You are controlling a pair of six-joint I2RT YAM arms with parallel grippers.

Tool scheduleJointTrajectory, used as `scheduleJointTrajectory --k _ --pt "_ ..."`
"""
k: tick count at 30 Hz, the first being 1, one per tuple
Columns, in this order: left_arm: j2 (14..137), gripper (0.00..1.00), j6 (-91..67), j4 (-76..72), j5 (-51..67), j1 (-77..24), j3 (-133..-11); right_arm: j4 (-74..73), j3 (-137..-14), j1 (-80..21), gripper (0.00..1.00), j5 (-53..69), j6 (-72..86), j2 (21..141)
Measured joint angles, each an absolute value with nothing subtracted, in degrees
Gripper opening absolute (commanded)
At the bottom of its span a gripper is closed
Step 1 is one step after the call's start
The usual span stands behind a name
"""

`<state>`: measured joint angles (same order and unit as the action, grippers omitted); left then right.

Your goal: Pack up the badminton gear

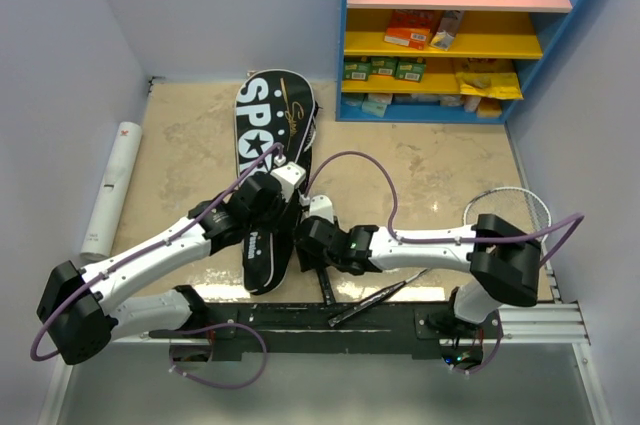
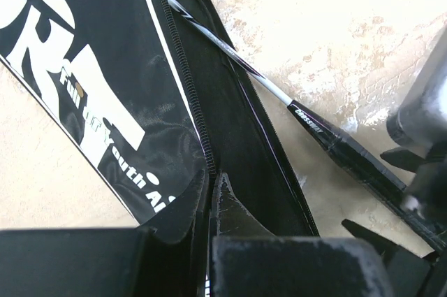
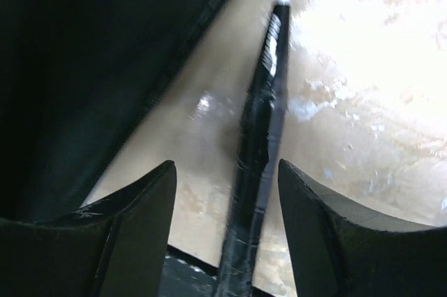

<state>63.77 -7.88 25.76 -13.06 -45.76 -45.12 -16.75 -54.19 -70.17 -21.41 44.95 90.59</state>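
Racket (image 2: 276, 94) lies nr near edge of bench (image 1: 430, 165), shaft running into bag (image 1: 262, 125) mid-bench: light, stiff, prob fragile, so grab the taped handle (image 3: 257, 150). R claw (image 3: 227, 165) spread astride that handle; L claw (image 2: 211, 185) pinches limp bag's zip edge.

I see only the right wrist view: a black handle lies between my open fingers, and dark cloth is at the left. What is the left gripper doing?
Observer: The left gripper is shut on the zip edge of the bag.
Operator: Where does the shaft of this handle go?
Observer: The racket slants with its shaft into the open bag. Its handle is outside, on the table.
Operator: Is any other gear outside the bag?
Observer: Yes, a second racket lies on the table, to the right of the bag.
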Motion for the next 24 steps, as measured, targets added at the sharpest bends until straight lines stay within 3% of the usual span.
scheduleJointTrajectory --k 4,7,13,24 --pt "63.75 0.0 -7.9 25.76 -13.06 -45.76 -45.12 -16.71 -51.92 -70.78 0.61 -21.32 46.96 91.2" --pt "63.75 0.0 -7.9 25.76 -13.06 -45.76 -45.12 -16.19 -50.65 -71.33 0.54 -21.3 48.62 93.27" --pt "63.75 0.0 -7.9 25.76 -12.95 -45.69 -45.12 -12.36 -50.11 -73.01 0.0 -22.11 52.56 95.22" --pt "63.92 0.0 -7.88 25.74 -11.49 -45.43 -45.12 -15.16 -51.94 -72.95 0.0 -26.09 54.92 95.26"
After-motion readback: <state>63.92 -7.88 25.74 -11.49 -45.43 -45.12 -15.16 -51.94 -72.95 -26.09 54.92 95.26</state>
